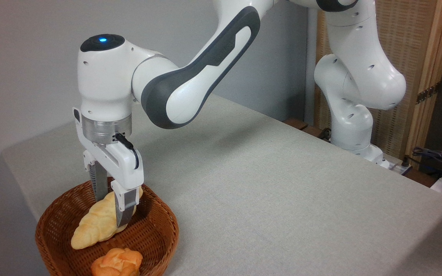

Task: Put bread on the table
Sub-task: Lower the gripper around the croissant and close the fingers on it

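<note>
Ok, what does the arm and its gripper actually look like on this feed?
The arm has glossy white rounded shells with dark grey joint panels and a blue light on top of the wrist. A silver metal ring joins it to the white gripper, which has grey ribbed fingers and a short black cable looped along its body.

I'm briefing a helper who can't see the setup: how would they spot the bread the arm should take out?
On the table, look to the near left corner for the brown wicker basket. Two baked things lie in it; the bread is the long, pale golden twisted loaf lying slantwise, with the gripper straddling its upper end. The bun in front of it is small, round and orange.
</note>
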`<action>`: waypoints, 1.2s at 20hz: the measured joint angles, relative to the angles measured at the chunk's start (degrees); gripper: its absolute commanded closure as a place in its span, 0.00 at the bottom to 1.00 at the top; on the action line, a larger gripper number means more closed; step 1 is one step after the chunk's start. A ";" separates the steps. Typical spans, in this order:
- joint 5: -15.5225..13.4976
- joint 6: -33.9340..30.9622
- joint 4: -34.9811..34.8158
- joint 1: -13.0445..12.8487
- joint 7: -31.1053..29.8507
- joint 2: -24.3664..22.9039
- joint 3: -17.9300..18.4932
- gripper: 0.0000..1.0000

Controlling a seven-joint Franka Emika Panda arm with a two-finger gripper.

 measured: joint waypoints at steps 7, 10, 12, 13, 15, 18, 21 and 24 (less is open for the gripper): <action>2.07 0.00 0.00 0.21 0.00 0.03 0.31 0.00; 2.07 0.00 0.00 0.19 0.00 0.34 0.24 0.00; 2.07 -0.01 0.00 0.17 0.00 0.56 0.15 0.04; 2.07 -0.01 0.00 0.16 0.00 0.63 0.12 0.20; 2.07 -0.01 0.00 0.13 0.00 0.72 0.10 0.57; 2.07 -0.01 0.00 0.12 0.00 0.73 0.09 0.63; 2.07 -0.01 0.00 0.12 0.00 0.73 0.09 0.62; 2.07 -0.01 0.02 0.12 0.00 0.70 0.07 0.59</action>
